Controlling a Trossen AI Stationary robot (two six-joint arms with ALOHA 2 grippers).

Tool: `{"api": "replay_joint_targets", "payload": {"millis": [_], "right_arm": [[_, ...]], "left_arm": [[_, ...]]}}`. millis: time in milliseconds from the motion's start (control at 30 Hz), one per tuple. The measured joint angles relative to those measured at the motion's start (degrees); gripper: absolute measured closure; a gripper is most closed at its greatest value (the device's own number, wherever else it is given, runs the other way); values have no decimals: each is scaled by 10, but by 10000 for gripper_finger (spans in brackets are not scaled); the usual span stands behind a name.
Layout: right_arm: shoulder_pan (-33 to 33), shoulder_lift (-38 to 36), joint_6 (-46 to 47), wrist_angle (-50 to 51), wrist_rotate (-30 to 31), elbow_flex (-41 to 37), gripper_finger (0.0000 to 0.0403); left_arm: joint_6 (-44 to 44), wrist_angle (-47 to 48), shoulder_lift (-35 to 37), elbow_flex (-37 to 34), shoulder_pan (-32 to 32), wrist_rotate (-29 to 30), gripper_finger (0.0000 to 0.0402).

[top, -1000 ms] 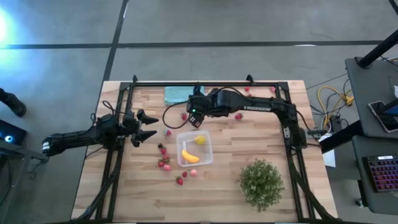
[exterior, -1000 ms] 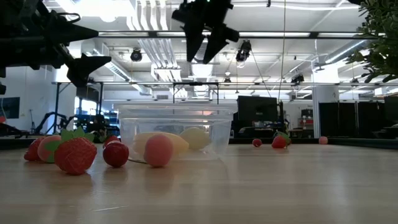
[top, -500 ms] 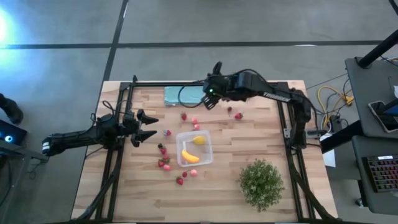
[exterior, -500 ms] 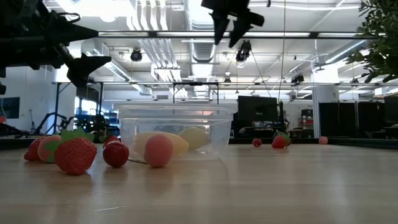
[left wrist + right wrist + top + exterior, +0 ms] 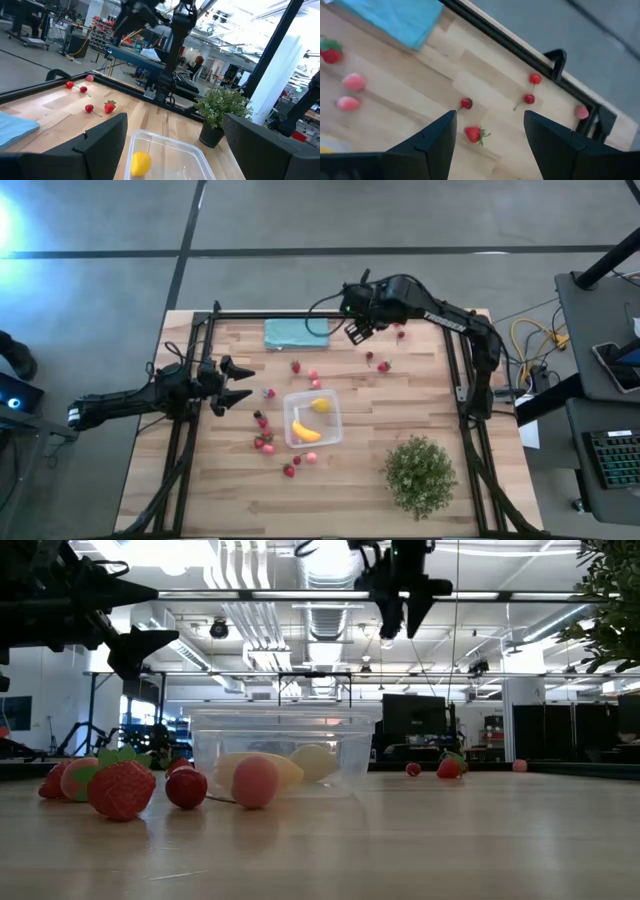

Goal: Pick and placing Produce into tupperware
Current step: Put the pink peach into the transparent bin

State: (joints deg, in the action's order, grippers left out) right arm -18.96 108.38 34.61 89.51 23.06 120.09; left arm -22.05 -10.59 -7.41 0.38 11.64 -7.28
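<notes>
**Hovering right end effector over the back of the tabletop, nothing held**

Your right end effector (image 5: 357, 330) is up in the air above the back part of the tabletop (image 5: 420, 405), just beside the teal cloth (image 5: 294, 333). Fingers are parted with an empty gap between them; no produce in the grip. The right wrist view looks down past the fingers at a small strawberry (image 5: 474, 133) and three cherry-like red fruits (image 5: 466, 103) lying on the wood near the black frame rail (image 5: 510, 42).

Your left end effector (image 5: 232, 384) sits at the left edge of the tabletop, fingers spread wide, empty, pointing toward the tupperware (image 5: 313, 418).

The tupperware stands near the middle of the tabletop, upright, no lid. Inside it: the banana (image 5: 304, 431) and the lemon (image 5: 321, 405), close to each other.

Loose produce on the wood:
- a cluster of strawberries (image 5: 263, 441) just beside the tupperware's left side, seen large in the low view (image 5: 122, 788)
- a few pink and red pieces (image 5: 314, 378) between the tupperware and the cloth
- two red pieces (image 5: 383, 366) below the right end effector

The green plant (image 5: 420, 473) stands at the front right, well apart from the tupperware.
</notes>
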Motion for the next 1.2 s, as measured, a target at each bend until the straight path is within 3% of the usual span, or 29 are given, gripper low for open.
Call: {"api": "replay_joint_targets", "payload": {"millis": [133, 467, 667, 833, 1000, 1200], "right_arm": [[-45, 0, 2, 0, -15, -15, 180], [-137, 0, 67, 2, -138, -25, 180], [-190, 0, 131, 0, -191, -70, 177], [-204, -2, 52, 4, -249, -114, 175], [-214, -48, 29, 4, -213, -136, 182], [-281, -130, 112, 4, -156, -181, 184]], "left_arm": [[0, 0, 0, 0, 0, 0, 88], [0, 0, -1, 0, 0, 0, 88], [0, 0, 0, 0, 0, 0, 88], [0, 0, 0, 0, 0, 0, 88], [0, 0, 0, 0, 0, 0, 88], [0, -1, 0, 0, 0, 17, 88]]}}
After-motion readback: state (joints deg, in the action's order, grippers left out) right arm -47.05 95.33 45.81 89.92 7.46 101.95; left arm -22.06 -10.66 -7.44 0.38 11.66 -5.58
